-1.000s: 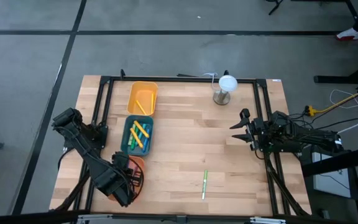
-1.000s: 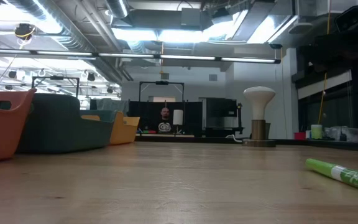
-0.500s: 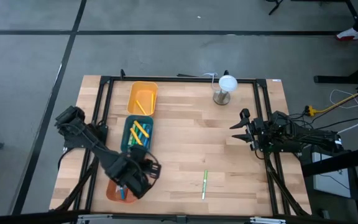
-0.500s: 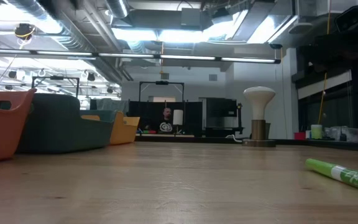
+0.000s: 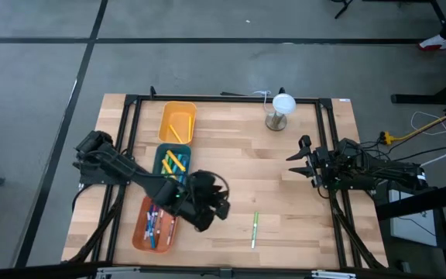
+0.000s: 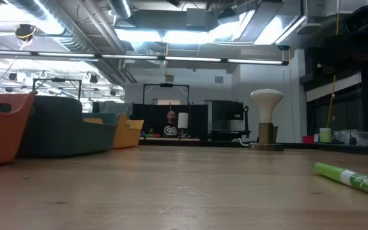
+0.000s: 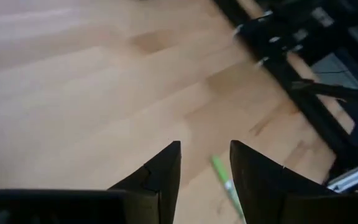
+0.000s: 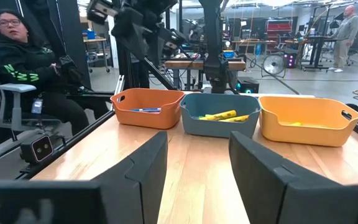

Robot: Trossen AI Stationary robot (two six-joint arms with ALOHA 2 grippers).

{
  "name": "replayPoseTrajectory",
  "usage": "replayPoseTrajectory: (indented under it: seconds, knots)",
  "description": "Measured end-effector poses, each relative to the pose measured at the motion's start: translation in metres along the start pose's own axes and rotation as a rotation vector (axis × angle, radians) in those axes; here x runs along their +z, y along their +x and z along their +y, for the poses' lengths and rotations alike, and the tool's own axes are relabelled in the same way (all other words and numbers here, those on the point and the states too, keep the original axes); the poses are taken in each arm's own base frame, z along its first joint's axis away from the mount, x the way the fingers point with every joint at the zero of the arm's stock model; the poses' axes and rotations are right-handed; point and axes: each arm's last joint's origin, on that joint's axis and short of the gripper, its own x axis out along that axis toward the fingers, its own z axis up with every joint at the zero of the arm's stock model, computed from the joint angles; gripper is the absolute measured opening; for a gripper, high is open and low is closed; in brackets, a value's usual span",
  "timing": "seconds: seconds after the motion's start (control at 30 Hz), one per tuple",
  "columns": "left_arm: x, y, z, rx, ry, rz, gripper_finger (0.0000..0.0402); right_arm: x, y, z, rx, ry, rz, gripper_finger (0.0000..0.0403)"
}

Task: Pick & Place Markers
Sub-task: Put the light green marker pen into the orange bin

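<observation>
My table [image 5: 231, 167] is pale wood planks, smooth with a soft sheen. The orange tray [image 5: 139, 232], teal tray [image 5: 162, 172] and yellow tray [image 5: 178, 122] look like matt plastic. My fingers [image 7: 160, 171] are dark and matt (plastic, seemingly). The green marker [image 5: 255, 229] looks glossy.

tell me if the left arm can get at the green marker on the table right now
Probably yes: the left gripper is open and empty above bare wood, and the green marker lies alone just beyond it with nothing between them.
</observation>
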Motion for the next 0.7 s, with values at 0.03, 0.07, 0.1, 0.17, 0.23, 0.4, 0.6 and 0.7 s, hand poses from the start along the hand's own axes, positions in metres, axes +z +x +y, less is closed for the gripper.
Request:
replayPoseTrajectory:
  seconds: [0.03,0.07,0.1,0.17,0.23,0.4,0.6,0.7]
  knots:
    - [0.001,0.005,-0.003,-0.014,0.024,-0.014,0.0133,0.000,0.000,0.000,0.000,0.000,0.000,0.0170]
    - [0.000,0.009,-0.005,-0.026,0.052,-0.026,0.0134,0.000,0.000,0.000,0.000,0.000,0.000,0.0170]
    - [0.001,0.015,-0.009,-0.049,0.064,-0.041,0.0134,0.000,0.000,0.000,0.000,0.000,0.000,0.0170]
    - [0.003,0.023,-0.014,-0.080,0.091,-0.057,0.0134,0.000,0.000,0.000,0.000,0.000,0.000,0.0170]
    - [0.002,0.034,-0.020,-0.114,0.090,-0.064,0.0134,0.000,0.000,0.000,0.000,0.000,0.000,0.0170]
    - [-0.008,0.060,-0.023,-0.110,0.127,-0.085,0.0134,0.000,0.000,0.000,0.000,0.000,0.000,0.0170]
    - [-0.020,0.097,-0.020,-0.080,0.117,-0.091,0.0132,0.000,0.000,0.000,0.000,0.000,0.000,0.0170]
    - [-0.026,0.114,-0.020,-0.082,0.139,-0.097,0.0134,0.000,0.000,0.000,0.000,0.000,0.000,0.0170]
